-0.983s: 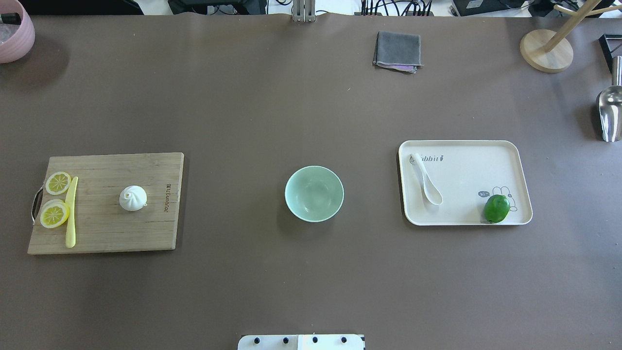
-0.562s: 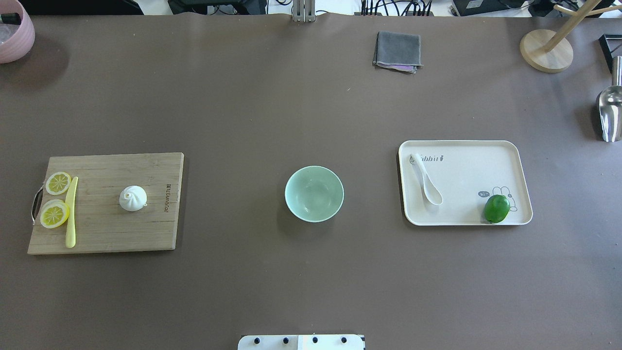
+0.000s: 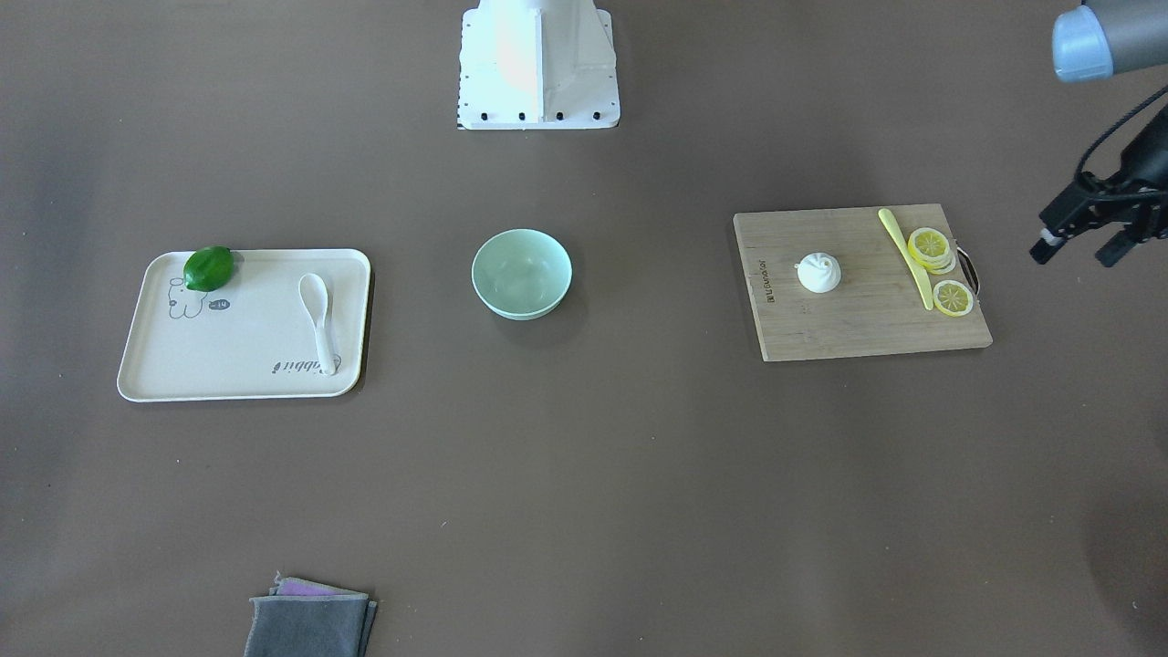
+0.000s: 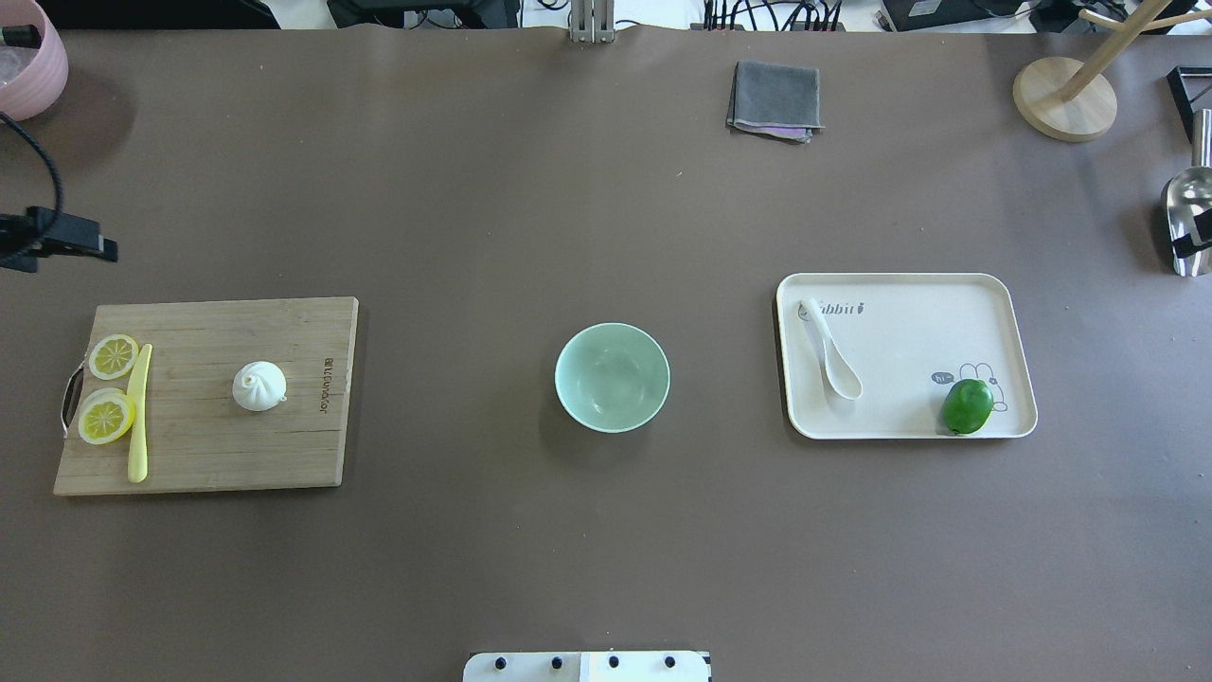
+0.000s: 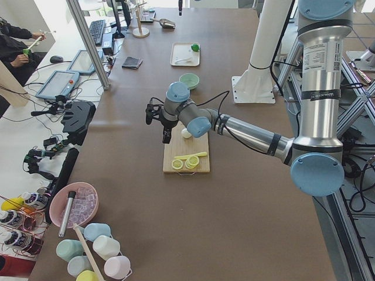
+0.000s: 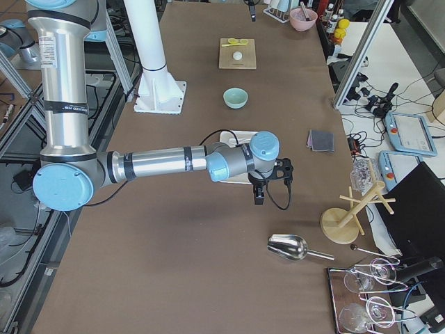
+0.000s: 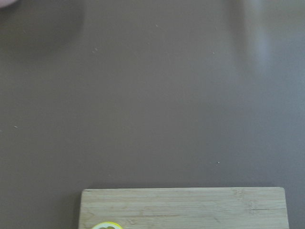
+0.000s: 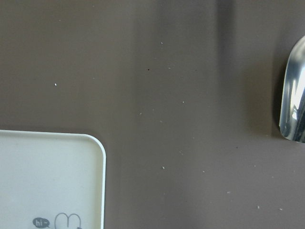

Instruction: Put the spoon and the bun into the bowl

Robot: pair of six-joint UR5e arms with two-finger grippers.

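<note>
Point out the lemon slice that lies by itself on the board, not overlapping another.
The lemon slice at the cutting board's far corner lies alone; the other slices overlap, nearer the robot.

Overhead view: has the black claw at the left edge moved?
Yes. The left gripper has entered from the left edge, just beyond the cutting board.

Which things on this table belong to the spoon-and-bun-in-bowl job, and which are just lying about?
Part of the job:
- spoon
- bun
- bowl

Just lying about:
- cutting board
- lemon slices
- yellow knife
- tray
- lime
- grey cloth
- metal scoop
- pink bowl
- wooden stand
</note>
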